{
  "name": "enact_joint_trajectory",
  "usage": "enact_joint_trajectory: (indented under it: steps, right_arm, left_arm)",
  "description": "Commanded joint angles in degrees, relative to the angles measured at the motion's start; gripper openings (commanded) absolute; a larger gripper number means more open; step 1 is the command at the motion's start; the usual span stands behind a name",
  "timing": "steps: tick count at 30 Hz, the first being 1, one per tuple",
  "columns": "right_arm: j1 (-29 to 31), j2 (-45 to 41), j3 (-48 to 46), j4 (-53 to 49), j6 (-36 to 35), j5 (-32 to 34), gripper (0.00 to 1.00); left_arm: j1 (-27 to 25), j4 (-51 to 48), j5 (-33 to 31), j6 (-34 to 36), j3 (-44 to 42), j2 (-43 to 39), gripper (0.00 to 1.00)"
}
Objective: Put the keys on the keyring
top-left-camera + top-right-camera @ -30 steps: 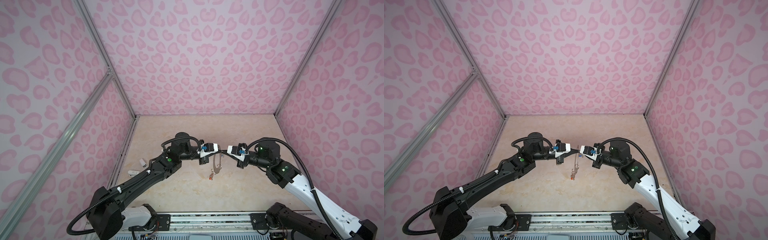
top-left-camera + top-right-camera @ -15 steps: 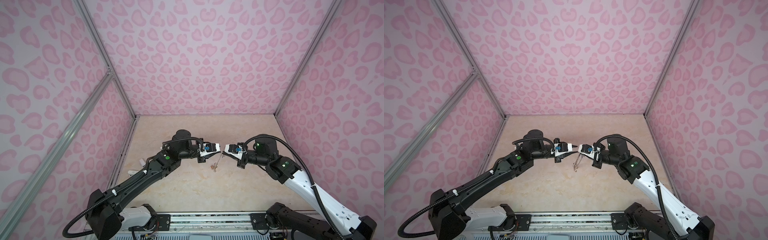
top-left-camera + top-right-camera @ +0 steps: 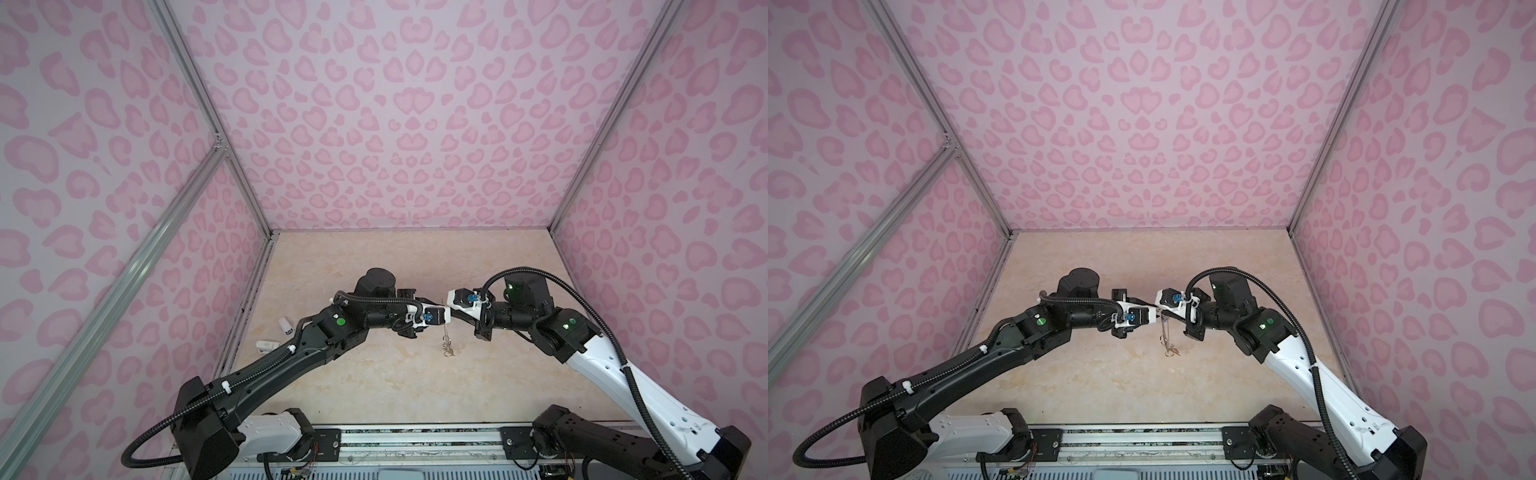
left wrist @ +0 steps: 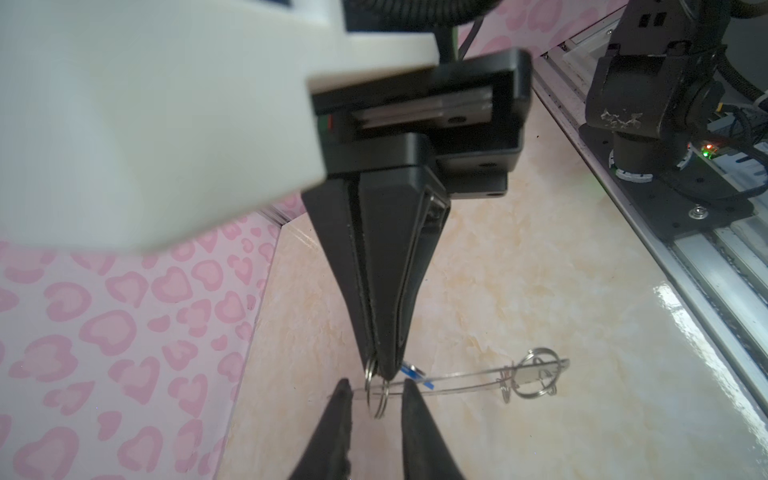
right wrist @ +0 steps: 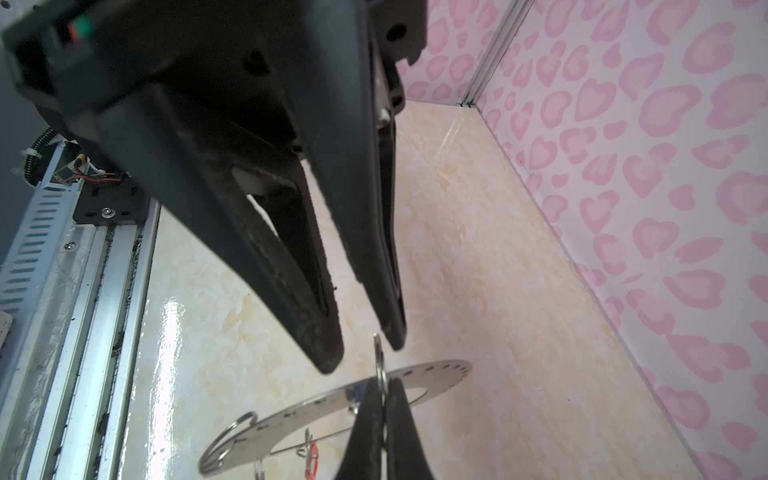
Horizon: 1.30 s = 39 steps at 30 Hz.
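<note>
Progress looks late-stage. The large flat grey metal keyring (image 5: 432,372), w/ tiny holes round its rim, is held up near the centre of the pale marbled tabletop (image 3: 374,395). The right gripper (image 5: 383,386) pinches a small split ring at its rim, claw clenched tight on that ring. That arm reaches in from approx. 4 o'clock. In both top views the ring hangs edge-on, low end toward 6 o'clock.

The small silver orange-red-tagged key set (image 5: 313,455) dangles under the disc on the side away from the pinch, so I judge that one already on.

The blue-tagged key set (image 4: 415,376) shows as a thin blue sliver along the ring, just beside the pinch. That small silver split ring (image 5: 379,357) stands upright across the rim, right at the right gripper's tips. It's prob. the blue set's own. The detail is too fine to say whether it's threaded through a hole or only held there.

The left gripper (image 4: 376,388), in from approx. 8 o'clock, is released: jaws parted, one tip each side of that split ring, grasping nothing.

Left to do, as I judge it: make sure the blue set is truly hooked. If it isn't, re-pinch the split ring & work it onto the rim.

Two small white oblong objects (image 3: 284,326) near the table's 9 o'clock edge, well apart from the ring, seem to play no part.
</note>
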Motion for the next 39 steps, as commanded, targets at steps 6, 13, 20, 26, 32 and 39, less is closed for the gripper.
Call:
enact_joint_trajectory:
  steps: [6, 13, 20, 26, 32, 39]
  right_arm:
    - [0.6, 0.0, 0.1, 0.4, 1.2, 0.3, 0.0]
    - [0.8, -0.1, 0.3, 0.7, 1.1, 0.2, 0.0]
    - [1.0, -0.3, 0.3, 1.7, 0.9, 0.0, 0.0]
    - [0.9, -2.7, -2.4, 4.5, 0.5, 4.6, 0.27]
    - [0.3, -8.4, -9.2, 11.5, 2.1, 11.2, 0.35]
    - [0.2, -11.5, -13.1, 16.9, 5.4, 10.2, 0.36]
  left_arm:
    - [-1.7, -0.7, -6.8, 2.3, 1.4, 1.2, 0.21]
    - [-2.0, -2.3, -8.6, 2.9, 2.0, 1.8, 0.17]
    - [-2.6, -3.7, -9.4, 3.6, 2.9, 2.7, 0.04]
    - [-2.2, -1.3, -8.2, -0.3, 2.6, 2.6, 0.03]
    - [0.8, 5.9, -1.5, -9.5, 0.6, 0.8, 0.03]
    - [2.6, 12.1, 2.9, -15.1, -2.0, -0.7, 0.03]
